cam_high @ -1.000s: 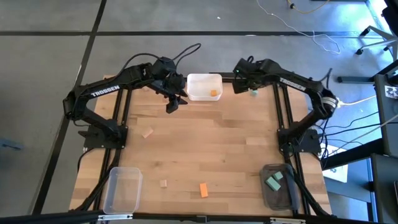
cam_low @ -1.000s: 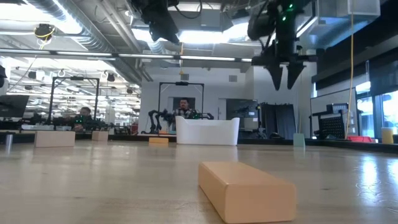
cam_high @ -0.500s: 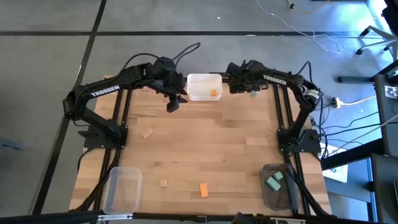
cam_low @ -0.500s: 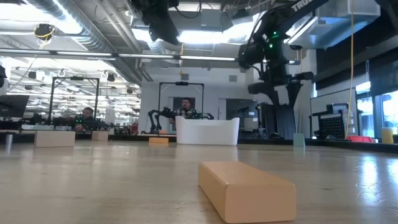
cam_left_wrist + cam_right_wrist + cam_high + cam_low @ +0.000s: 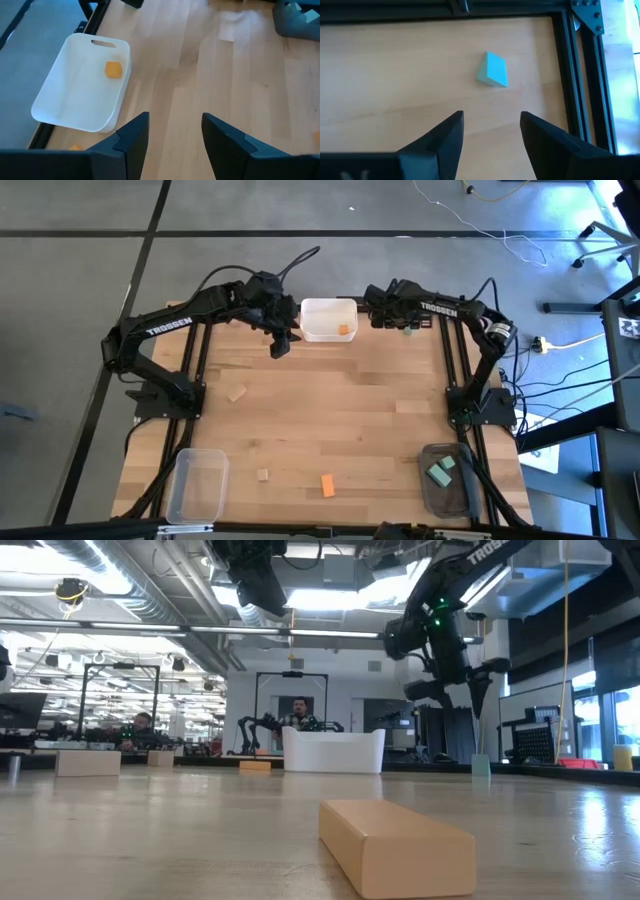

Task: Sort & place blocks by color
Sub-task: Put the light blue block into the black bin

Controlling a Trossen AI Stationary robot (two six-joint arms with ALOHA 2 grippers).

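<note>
A: What lies ahead of the left gripper (image 5: 172, 137)?

B: Bare wooden table (image 5: 200, 75) shows between its two parted dark fingers (image 5: 135, 137). Off to one side sits a white bin (image 5: 60, 107) holding one orange block (image 5: 113, 70).

A: Anything else?

B: A dark bin (image 5: 295, 20) far ahead, and an orange speck (image 5: 75, 147) beside the white bin.

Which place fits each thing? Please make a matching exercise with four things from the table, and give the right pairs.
Things:
1. orange cube
2. teal blocks
3. orange bar
4. left gripper

Places:
A. in the dark bin at the near right corner
B. above the table beside the white bin, open and empty
C. in the white bin at the far edge
D. loose on the table near the front edge

Pairs: 1-C, 2-A, 3-D, 4-B
</note>
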